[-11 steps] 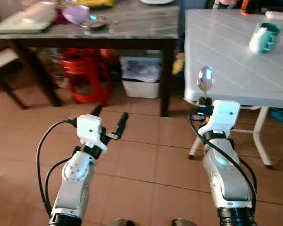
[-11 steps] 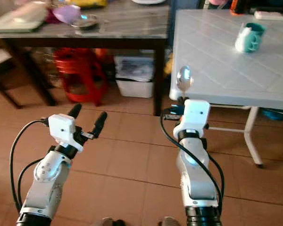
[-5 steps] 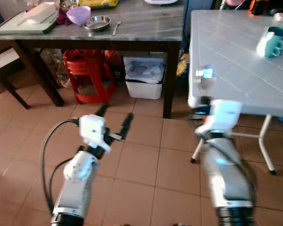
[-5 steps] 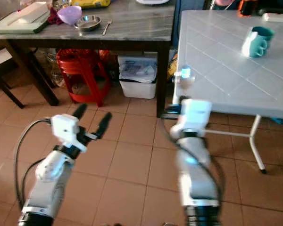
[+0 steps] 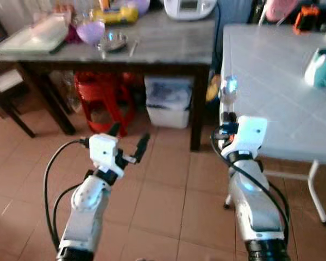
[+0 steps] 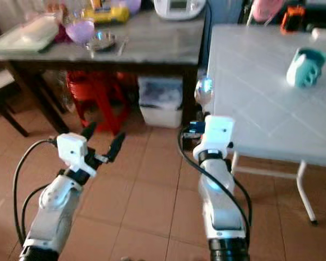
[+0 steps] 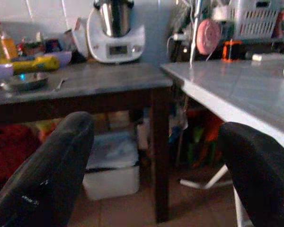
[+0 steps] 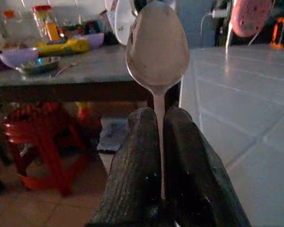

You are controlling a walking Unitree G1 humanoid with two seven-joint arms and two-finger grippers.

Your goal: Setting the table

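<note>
My right gripper (image 8: pixel 156 123) is shut on the handle of a metal spoon (image 8: pixel 157 45), whose bowl sticks up above the fingers. In the head views the spoon (image 5: pixel 229 87) stands upright just before the near left edge of the white tiled table (image 5: pixel 271 81). A teal mug (image 5: pixel 321 60) sits far back on that table at the right. My left gripper (image 5: pixel 127 140) is open and empty, held over the tiled floor in front of the dark table (image 5: pixel 152 46). Its two black fingers (image 7: pixel 52 175) stand wide apart in the left wrist view.
The dark table carries a purple bowl (image 5: pixel 90 31), a metal dish (image 5: pixel 112 42), a tray (image 5: pixel 32 39) and a white appliance (image 5: pixel 189 6). Under it are red stools (image 5: pixel 103 92) and a white bin (image 5: pixel 167 103). The white table's legs (image 5: pixel 317 190) stand at the right.
The view has shifted: the camera has come closer to both tables and tilted up. The right gripper holds the spoon as before, now higher against the white table's edge. The left gripper stays open.
</note>
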